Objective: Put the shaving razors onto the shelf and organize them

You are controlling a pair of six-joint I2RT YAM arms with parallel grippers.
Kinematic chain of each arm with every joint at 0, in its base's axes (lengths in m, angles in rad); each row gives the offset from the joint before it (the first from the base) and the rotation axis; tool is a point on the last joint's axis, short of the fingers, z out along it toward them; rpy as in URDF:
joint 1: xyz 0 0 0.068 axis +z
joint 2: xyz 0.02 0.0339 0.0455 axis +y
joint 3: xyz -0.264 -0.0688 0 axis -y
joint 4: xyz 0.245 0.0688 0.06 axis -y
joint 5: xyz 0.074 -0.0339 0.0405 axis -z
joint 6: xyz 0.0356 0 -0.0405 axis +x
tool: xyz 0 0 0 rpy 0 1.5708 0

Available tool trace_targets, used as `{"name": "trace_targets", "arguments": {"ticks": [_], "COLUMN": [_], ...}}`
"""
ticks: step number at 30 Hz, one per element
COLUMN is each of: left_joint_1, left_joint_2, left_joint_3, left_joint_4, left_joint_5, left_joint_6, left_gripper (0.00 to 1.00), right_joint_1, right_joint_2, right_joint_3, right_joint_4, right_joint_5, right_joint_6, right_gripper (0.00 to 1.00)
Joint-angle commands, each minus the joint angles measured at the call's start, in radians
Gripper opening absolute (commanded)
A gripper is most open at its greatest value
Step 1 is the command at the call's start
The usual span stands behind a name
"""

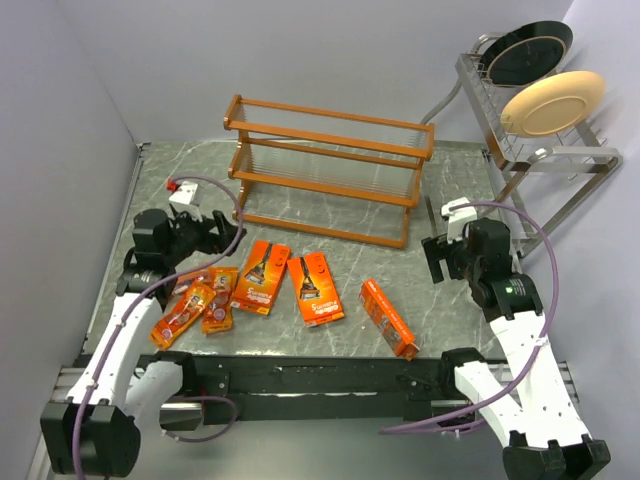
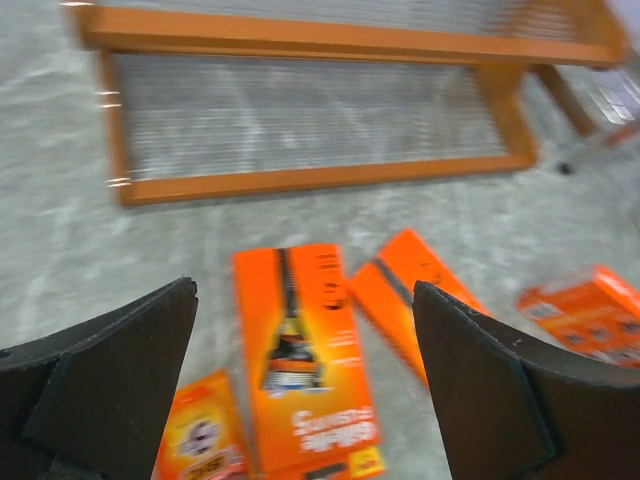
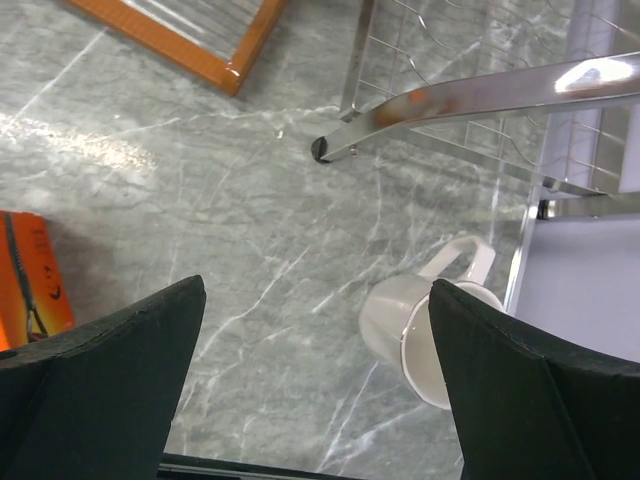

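Orange razor card (image 2: 300, 350) before shelf (image 2: 320, 180), long axis toward it | my left gripper (image 2: 305, 295) nearer, jaws spread, empty | right gripper (image 3: 315, 290) likewise

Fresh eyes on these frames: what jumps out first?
Bright orange razor packs lie scattered on the near half of the marble table, just in front of the matching orange shelf, which holds none. At the right rear, a silver rack carries a black plate and a cream plate.
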Motion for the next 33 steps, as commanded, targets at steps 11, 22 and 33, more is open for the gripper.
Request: {"name": "trace_targets", "arguments": {"ticks": [11, 22, 33], "left_joint_1": [-0.679, -0.927, -0.927], "left_joint_2": [0.337, 0.533, 0.742], "left_joint_3": [0.258, 0.354, 0.495], "left_joint_4": [0.092, 0.004, -0.126], "left_joint_5": [-0.097, -0.15, -0.244], "left_joint_6": [-0.311, -0.428, -0.531], "left_gripper": [0.98, 0.89, 0.93], "right_joint_1": [0.001, -0.033, -0.107], "right_joint_2": [0.091, 0.144, 0.118], "right_joint_3": [0.205, 0.279, 0.225], "right_joint_4": [-0.063, 0.034, 0.046], "right_joint_5": [-0.102, 0.016, -0.072], "right_joint_6": [0.071, 0.171, 0.245], "right_gripper": [1.0, 1.0, 1.0]}}
